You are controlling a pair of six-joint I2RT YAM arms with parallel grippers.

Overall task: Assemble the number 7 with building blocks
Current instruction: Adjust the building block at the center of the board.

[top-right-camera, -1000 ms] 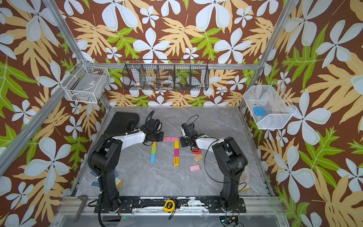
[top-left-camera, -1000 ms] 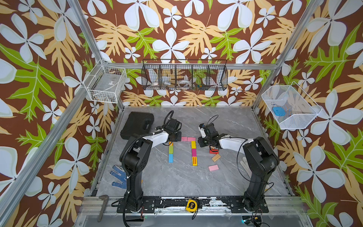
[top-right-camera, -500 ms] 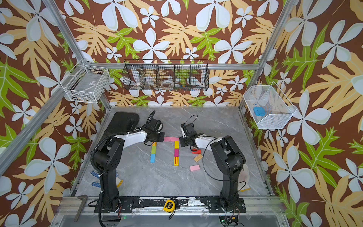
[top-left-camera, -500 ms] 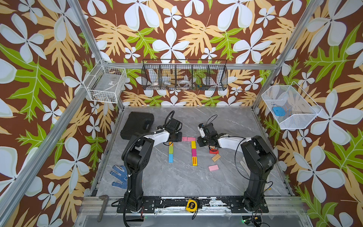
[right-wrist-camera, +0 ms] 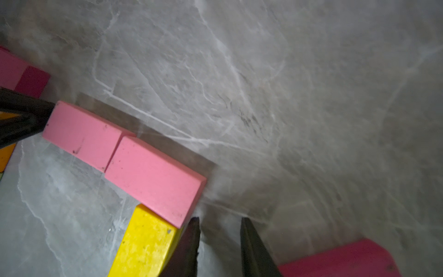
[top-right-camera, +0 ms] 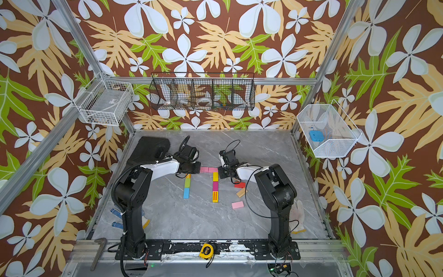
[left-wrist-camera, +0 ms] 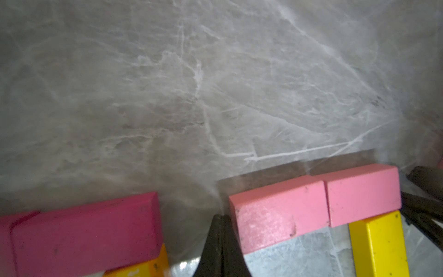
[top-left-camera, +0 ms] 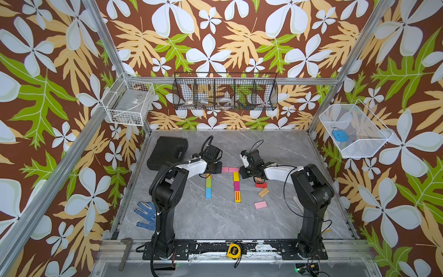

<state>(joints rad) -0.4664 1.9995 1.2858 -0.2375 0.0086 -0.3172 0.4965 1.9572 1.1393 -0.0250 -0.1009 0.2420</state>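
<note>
left wrist view alone shows fingers (left-wrist-camera: pixel 214 248) touching

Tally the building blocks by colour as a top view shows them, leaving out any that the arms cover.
pink blocks: 3
yellow blocks: 2
magenta block: 1
orange block: 1
green block: 1
blue block: 1
red block: 1
plain wood block: 1
Total: 11
Left out: another pink block, covered by the left gripper.

Matt painted pink blocks (left-wrist-camera: pixel 314 208) lie on a smooth marble-patterned grey tabletop (left-wrist-camera: pixel 215 84).
</note>
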